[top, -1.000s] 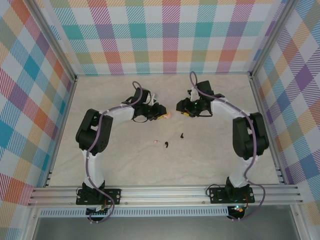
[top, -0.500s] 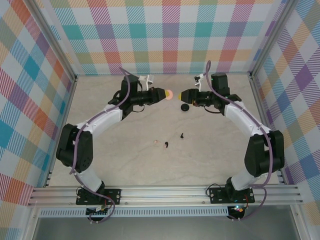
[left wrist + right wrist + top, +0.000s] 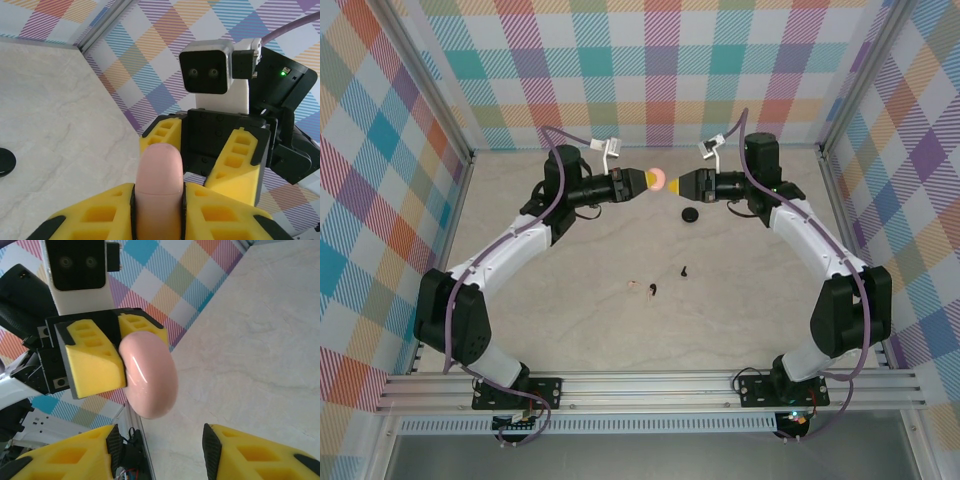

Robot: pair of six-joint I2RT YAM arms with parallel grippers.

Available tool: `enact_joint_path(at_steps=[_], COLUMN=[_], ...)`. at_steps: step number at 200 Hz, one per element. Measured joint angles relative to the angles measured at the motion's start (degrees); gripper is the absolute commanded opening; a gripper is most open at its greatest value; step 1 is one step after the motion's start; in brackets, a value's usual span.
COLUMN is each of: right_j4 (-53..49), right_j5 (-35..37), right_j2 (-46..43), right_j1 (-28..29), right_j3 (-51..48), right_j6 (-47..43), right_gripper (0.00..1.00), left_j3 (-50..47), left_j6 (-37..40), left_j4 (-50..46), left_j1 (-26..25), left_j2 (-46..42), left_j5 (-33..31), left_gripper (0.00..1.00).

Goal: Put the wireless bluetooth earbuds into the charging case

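Your left claw (image 3: pixel 650 181) is squeezed tight on the pink charging case (image 3: pixel 660 181). It holds the case up in the air, far back over the table (image 3: pixel 570 330), near the checked back wall (image 3: pixel 650 70). In the left wrist view the case stands between the two yellow fingers (image 3: pixel 95 215), and its round end sticks out past them. A thin line runs across the case close to the fingers. It may be the edge of the lid, and the case looks shut, but you cannot be sure from here.

Your right claw (image 3: pixel 677 186) points straight at the left one, tip to tip. Its fingers are spread wide apart and hold nothing. The case sits just in front of them and does not touch them.

The earbuds lie on the table, well apart from the case and nearer to the arm bases. The lone black earbud (image 3: pixel 685 270) lies by itself. The other black earbud (image 3: pixel 651 291) lies just beside the tiny pale earbud (image 3: pixel 632 286). They are too small for you to see which way they face.

A small black disc (image 3: pixel 690 215) lies on the table below the right claw, between the claws and the earbuds.
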Motion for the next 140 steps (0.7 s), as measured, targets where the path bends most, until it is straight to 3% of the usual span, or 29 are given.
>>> enact_joint_path(at_steps=[140], right_j4=[0.2], right_j5=[-3.6], right_j2=[1.7], right_j1=[1.7], right_j3=[3.3], right_j6=[0.2], right_gripper=[0.45], left_j3=[0.0], left_j6=[3.7], left_j4=[-0.4], left_j1=[-1.5], left_j2=[-1.0], left_j5=[1.8], left_gripper=[0.25])
